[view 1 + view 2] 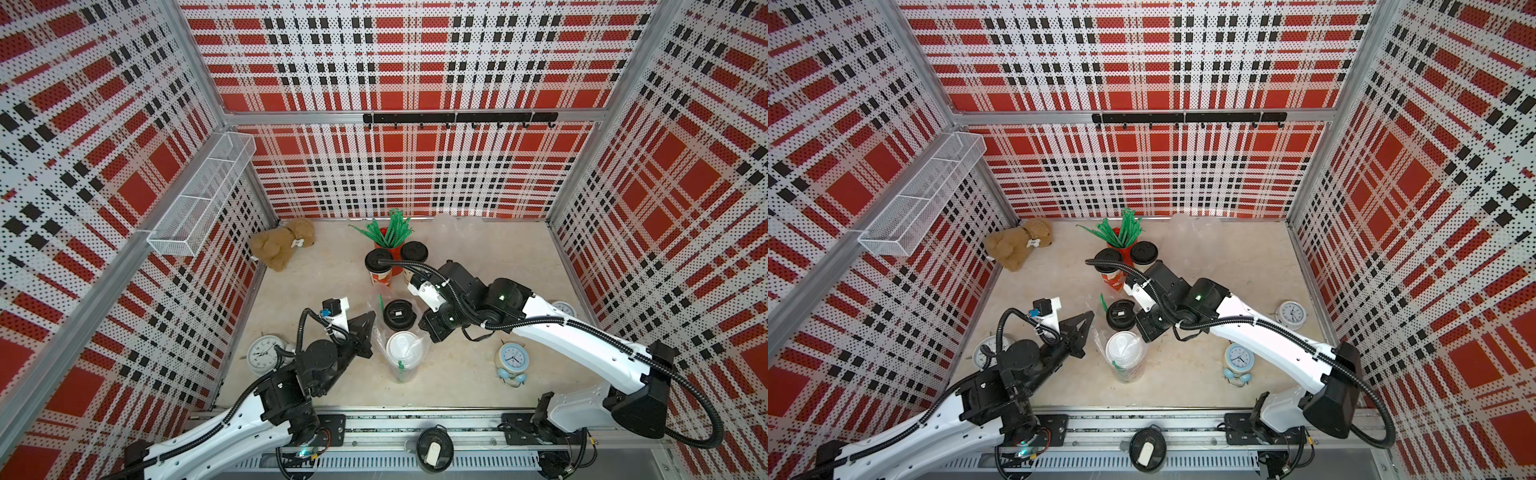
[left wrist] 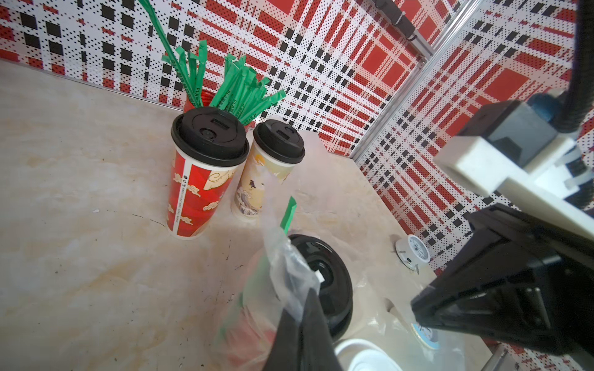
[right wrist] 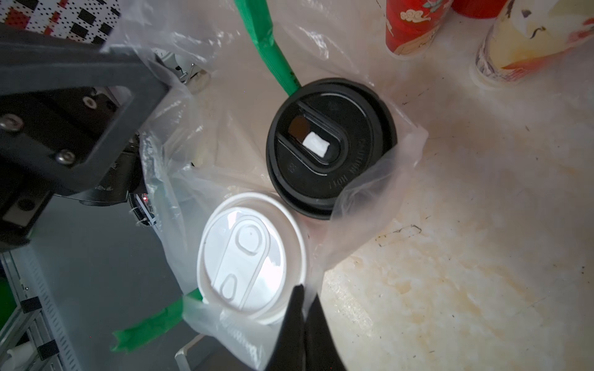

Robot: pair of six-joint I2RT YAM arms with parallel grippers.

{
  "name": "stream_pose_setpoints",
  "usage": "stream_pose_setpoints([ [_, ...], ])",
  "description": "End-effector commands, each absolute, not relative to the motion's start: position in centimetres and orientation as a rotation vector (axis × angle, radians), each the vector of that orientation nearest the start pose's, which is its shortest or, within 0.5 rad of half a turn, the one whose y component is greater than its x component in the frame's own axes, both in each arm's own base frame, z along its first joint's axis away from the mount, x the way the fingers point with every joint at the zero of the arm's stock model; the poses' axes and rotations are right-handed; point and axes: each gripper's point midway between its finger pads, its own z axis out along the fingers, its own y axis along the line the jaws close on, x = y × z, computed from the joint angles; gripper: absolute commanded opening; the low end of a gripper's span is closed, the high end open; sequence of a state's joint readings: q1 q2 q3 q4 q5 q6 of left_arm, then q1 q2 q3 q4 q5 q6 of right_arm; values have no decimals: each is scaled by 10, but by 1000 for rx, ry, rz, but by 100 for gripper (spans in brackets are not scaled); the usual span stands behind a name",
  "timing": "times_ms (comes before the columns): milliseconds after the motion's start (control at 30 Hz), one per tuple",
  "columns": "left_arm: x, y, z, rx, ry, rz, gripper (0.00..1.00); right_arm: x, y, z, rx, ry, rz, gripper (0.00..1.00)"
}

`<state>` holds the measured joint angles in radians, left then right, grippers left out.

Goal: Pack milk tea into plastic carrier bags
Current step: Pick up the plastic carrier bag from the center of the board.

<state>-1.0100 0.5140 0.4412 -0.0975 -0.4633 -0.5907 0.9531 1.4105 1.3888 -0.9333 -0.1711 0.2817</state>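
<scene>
Clear plastic: loaded bag (image 3: 363,205) mid-table w/ white-lid cup (image 3: 250,257) & black-lid cup (image 3: 331,144) upright inside, touching. L gripper (image 2: 305,308) clamped on a twisted strip of bag film; R gripper (image 3: 303,308) pinched shut on bag rim beside white lid. Step, prob.: gathering handles. Red cup (image 2: 202,180) & cream cup (image 2: 266,180) unpacked by straws (image 2: 238,93); spare bag (image 1: 459,226) crumpled at back wall. Next: draw handles together w/o tipping cups.
</scene>
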Motion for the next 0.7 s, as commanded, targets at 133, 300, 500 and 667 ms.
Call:
stream_pose_setpoints([
  [133, 199, -226, 326, 194, 1676, -931, 0, 214, 299, 313, -795, 2220, 753, 0],
  [300, 203, -279, 366, 354, 1643, -1007, 0, 234, 269, 353, -674, 2104, 711, 0],
  [500, 225, -344, 404, 497, 1616, -1077, 0, 266, 231, 389, -544, 2014, 598, 0],
  [667, 248, -395, 429, 591, 1573, -1125, 0, 299, 192, 407, -426, 1974, 508, 0],
])
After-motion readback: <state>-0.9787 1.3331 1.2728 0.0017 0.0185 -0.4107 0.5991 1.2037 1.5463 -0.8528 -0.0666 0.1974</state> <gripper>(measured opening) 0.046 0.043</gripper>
